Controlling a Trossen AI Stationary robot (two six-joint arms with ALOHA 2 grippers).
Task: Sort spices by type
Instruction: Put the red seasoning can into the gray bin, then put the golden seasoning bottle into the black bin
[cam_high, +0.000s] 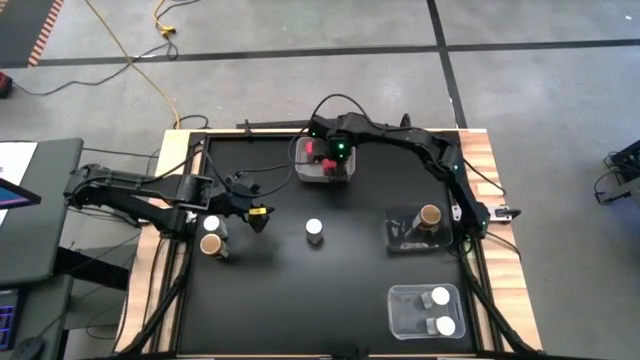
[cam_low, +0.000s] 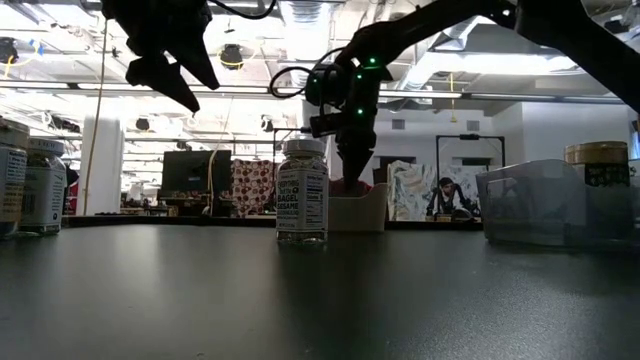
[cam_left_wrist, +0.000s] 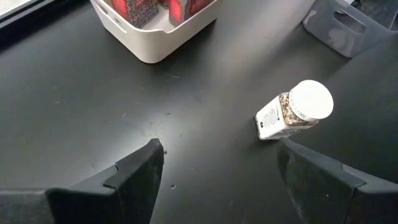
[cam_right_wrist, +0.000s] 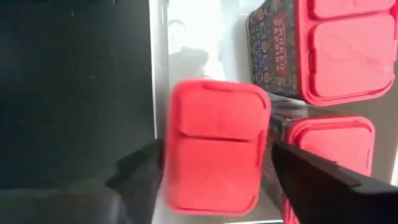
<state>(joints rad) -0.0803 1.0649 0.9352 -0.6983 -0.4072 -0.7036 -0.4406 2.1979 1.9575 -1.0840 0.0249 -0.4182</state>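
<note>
Over the white bin (cam_high: 303, 170) at the table's far side, the right gripper (cam_right_wrist: 214, 171) opens around a red box (cam_right_wrist: 214, 146), blocky with a smooth hinged lid, beside two more red-lidded boxes (cam_right_wrist: 339, 46). Mid-table stands a white-lidded jar (cam_left_wrist: 292, 112) with a printed label, before the left gripper (cam_left_wrist: 217, 180), whose fingers are spread apart.

Black surface (cam_high: 300, 290) on a wooden-edged base. White rectangular bin (cam_high: 312, 172) near the far edge. Clear bin (cam_high: 400, 237) toward the right side. Clear plastic bin (cam_high: 410, 318) near the front right corner. Yellow cable (cam_high: 130, 55) and black tape lines (cam_high: 440, 40) on the grey floor beyond. Laptop (cam_high: 10, 190) on a side stand at left. Seated person (cam_low: 441, 198) far back in the room.
</note>
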